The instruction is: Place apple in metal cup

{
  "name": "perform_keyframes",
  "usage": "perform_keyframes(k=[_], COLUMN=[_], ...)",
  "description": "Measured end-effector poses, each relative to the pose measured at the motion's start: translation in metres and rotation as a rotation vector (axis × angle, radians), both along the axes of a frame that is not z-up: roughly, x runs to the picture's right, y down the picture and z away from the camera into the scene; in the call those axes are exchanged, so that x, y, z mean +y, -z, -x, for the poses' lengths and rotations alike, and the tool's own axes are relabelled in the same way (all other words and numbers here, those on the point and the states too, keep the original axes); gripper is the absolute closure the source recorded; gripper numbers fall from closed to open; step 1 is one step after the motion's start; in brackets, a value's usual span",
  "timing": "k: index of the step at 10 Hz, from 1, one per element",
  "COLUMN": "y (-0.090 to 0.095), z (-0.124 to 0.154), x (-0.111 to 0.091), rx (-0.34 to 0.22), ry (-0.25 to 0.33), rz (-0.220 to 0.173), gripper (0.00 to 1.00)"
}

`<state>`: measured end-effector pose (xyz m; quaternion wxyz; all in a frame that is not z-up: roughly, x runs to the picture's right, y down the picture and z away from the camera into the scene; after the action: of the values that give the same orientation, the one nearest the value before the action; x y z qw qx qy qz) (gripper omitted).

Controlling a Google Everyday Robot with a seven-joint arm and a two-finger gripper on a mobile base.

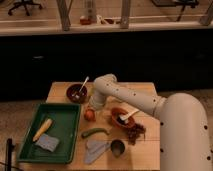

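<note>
The apple (89,115) is small, round and orange-red. It lies on the wooden table (150,145) just right of the green tray. My gripper (92,107) hangs from the white arm, directly above the apple and very close to it; I cannot tell if they touch. The metal cup (118,147) stands upright near the table's front edge, to the right and in front of the apple, well apart from the gripper. It looks empty.
A green tray (64,150) at the left holds a corn cob (42,129) and a grey sponge (48,143). A green pepper (95,132), a grey cloth (95,149), dark grapes (135,133) and two reddish-brown bowls with spoons (76,93) (122,118) crowd the table.
</note>
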<state>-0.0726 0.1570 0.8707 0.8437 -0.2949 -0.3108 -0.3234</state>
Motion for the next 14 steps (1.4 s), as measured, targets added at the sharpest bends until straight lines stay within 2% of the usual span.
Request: perform_keyframes(k=[1,4,10,14], y=[0.003,0.015,0.044,0.055], z=[-0.001,-0.001,0.000,0.005], x=[-0.001,-0.014,-0.057,-0.077], rx=[-0.002,-0.016,-0.031,-0.063], ry=[0.015,0.031,0.087,0.160], rz=[0.002,-0.007,-0.031,-0.025], gripper=[1.00,1.00,1.00,1.00])
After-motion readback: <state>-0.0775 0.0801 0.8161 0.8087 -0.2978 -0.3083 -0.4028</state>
